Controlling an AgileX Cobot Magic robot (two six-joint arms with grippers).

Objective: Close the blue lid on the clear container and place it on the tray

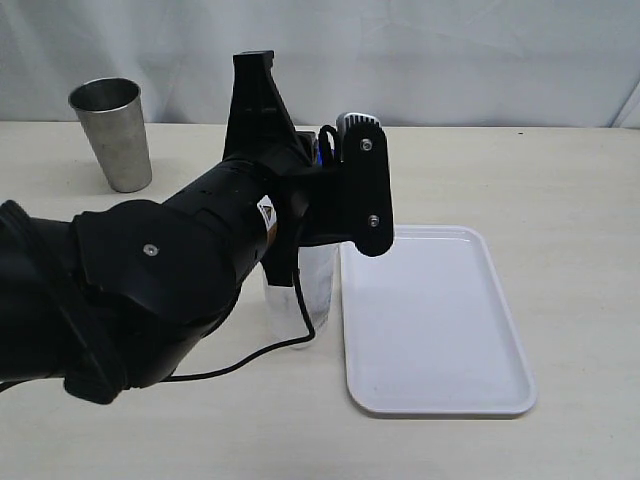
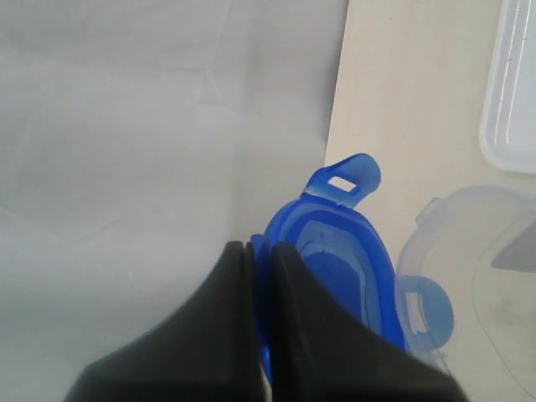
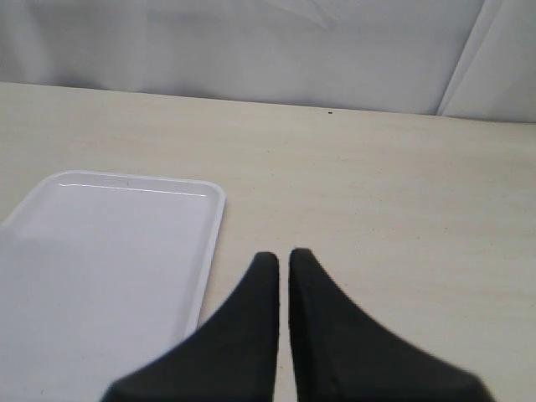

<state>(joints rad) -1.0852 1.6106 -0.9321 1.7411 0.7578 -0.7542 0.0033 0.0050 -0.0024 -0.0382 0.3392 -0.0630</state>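
in the way: bulky black left arm (image 1: 180,260) hides most of the tall clear plastic container (image 1: 318,285), just left of the flat white plastic tray (image 1: 440,408)
around: grey steel tumbler (image 1: 113,133), far left
surface: pale matte table (image 1: 560,180); white cloth (image 1: 450,50) behind
left gripper (image 2: 260,247): clamped on the glossy blue plastic lid (image 2: 335,251), over the container
right gripper (image 3: 278,255): fingers together, empty

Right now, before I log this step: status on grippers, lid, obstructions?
Left gripper shut on the blue lid, tilted over the clear container, not seated. Right gripper shut, empty. Container stands beside the tray; tray bare, nothing blocking.
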